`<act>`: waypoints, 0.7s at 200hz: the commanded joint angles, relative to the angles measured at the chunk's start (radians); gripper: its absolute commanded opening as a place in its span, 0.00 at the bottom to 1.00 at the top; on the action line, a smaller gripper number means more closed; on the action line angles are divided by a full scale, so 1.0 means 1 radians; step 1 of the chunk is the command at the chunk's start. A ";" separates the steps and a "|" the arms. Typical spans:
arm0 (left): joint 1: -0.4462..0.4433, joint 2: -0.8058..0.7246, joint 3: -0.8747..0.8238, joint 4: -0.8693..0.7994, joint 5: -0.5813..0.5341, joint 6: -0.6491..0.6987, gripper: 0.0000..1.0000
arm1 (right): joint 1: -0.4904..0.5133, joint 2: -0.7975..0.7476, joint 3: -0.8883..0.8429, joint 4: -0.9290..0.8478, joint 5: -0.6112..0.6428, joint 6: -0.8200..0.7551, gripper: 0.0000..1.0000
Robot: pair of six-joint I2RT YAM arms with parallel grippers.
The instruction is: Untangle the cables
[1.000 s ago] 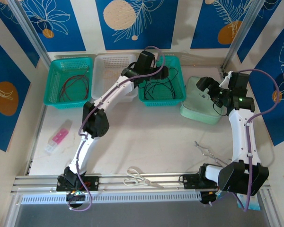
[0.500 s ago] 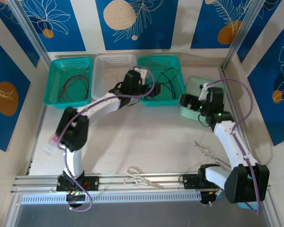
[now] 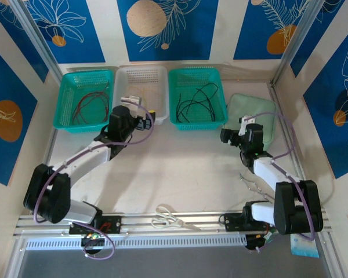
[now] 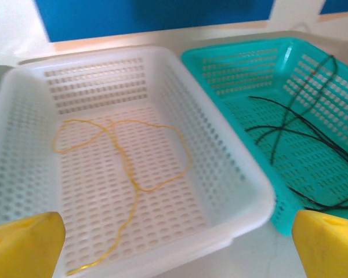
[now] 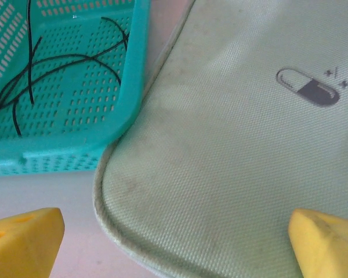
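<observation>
The cables lie sorted in three baskets at the back. Red and black ones [image 3: 91,104] rest in the left teal basket [image 3: 66,98]. A thin yellow one [image 4: 127,162] curls across the white basket [image 4: 243,191]. Black ones [image 3: 200,98] [image 4: 301,133] [image 5: 40,69] fill the right teal basket [image 3: 217,119]. My left gripper [image 3: 146,116] [image 4: 177,249] hangs open at the white basket's near rim, holding nothing. My right gripper [image 3: 229,134] [image 5: 174,243] is open and empty over the near left corner of a pale green pouch [image 5: 238,145].
The green pouch [image 3: 258,116] lies right of the baskets. Scissors [image 3: 173,218] rest by the front rail. Metal tongs [image 3: 252,184] lie near the right arm's base. Bare table stretches between the two arms.
Both arms pulled back toward the near side. The left gripper left the right teal basket, swung left to the white basket's front and opened wide. The right gripper dropped to the pouch's near corner.
</observation>
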State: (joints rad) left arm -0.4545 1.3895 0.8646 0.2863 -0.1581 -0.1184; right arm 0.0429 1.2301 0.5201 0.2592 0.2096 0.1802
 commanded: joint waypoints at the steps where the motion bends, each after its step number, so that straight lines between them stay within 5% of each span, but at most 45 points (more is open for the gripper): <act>1: 0.005 -0.056 0.002 -0.090 0.023 -0.013 0.99 | 0.003 -0.008 0.142 -0.149 -0.086 0.071 0.99; 45: 0.014 -0.118 -0.048 -0.149 0.026 -0.058 0.99 | 0.051 0.040 0.416 -0.474 -0.141 0.260 0.99; 85: 0.016 -0.135 -0.064 -0.162 0.052 -0.071 0.99 | 0.034 0.362 0.756 -0.650 -0.426 0.413 0.99; 140: 0.017 -0.113 -0.048 -0.176 0.062 -0.092 0.99 | 0.034 0.755 1.213 -0.827 -0.488 0.446 0.99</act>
State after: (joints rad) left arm -0.4450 1.2762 0.8104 0.1242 -0.1211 -0.1829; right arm 0.0837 1.8671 1.5734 -0.4240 -0.1959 0.5743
